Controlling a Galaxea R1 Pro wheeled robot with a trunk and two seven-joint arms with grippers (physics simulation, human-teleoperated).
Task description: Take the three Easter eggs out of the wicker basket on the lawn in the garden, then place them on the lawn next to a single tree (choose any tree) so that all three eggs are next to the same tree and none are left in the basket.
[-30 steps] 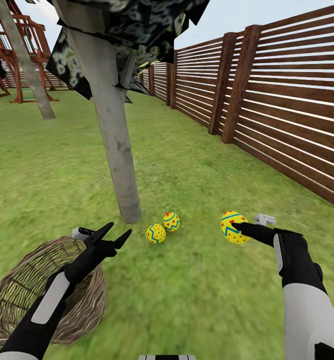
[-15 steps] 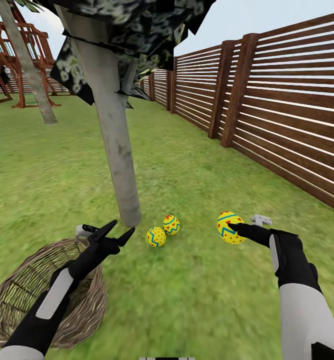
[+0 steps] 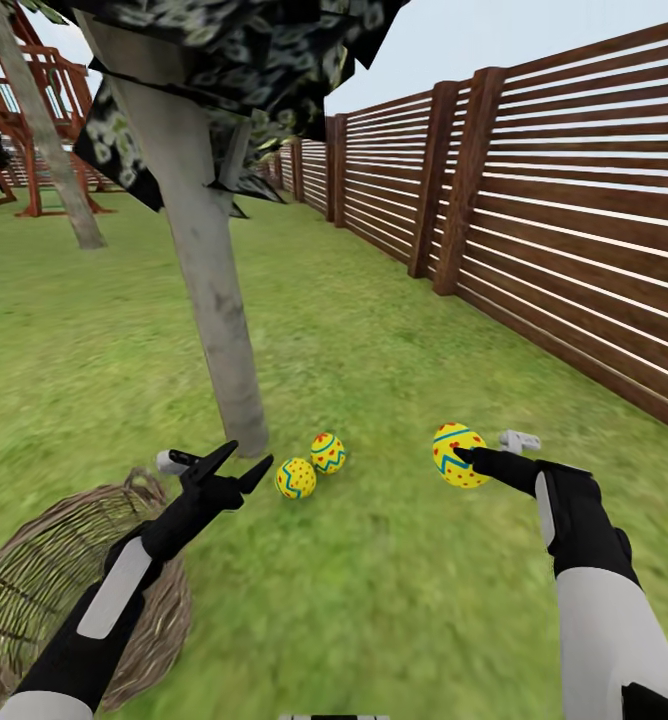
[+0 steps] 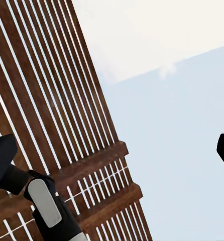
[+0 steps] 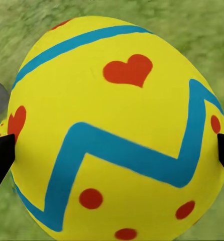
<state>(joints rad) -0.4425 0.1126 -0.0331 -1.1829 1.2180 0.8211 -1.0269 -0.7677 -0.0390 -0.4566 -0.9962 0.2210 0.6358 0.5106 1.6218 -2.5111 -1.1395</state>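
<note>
I am looking down over a green lawn (image 3: 374,590) beside a brown slatted fence (image 3: 574,210). My right gripper (image 3: 461,458) holds a yellow egg (image 3: 456,453) above the grass — its jaws are closed on it from both sides, and the right wrist view shows its red hearts, red dots and a blue zigzag up close. Two more eggs lie on the grass near the foot of a pale grey tree trunk (image 3: 214,290): one with a blue zigzag (image 3: 295,478), one with red hearts (image 3: 327,452), just beside each other. My left gripper (image 3: 246,466) hovers near them with jaws spread wide, holding nothing. The wicker basket (image 3: 64,590) sits under my left arm.
</note>
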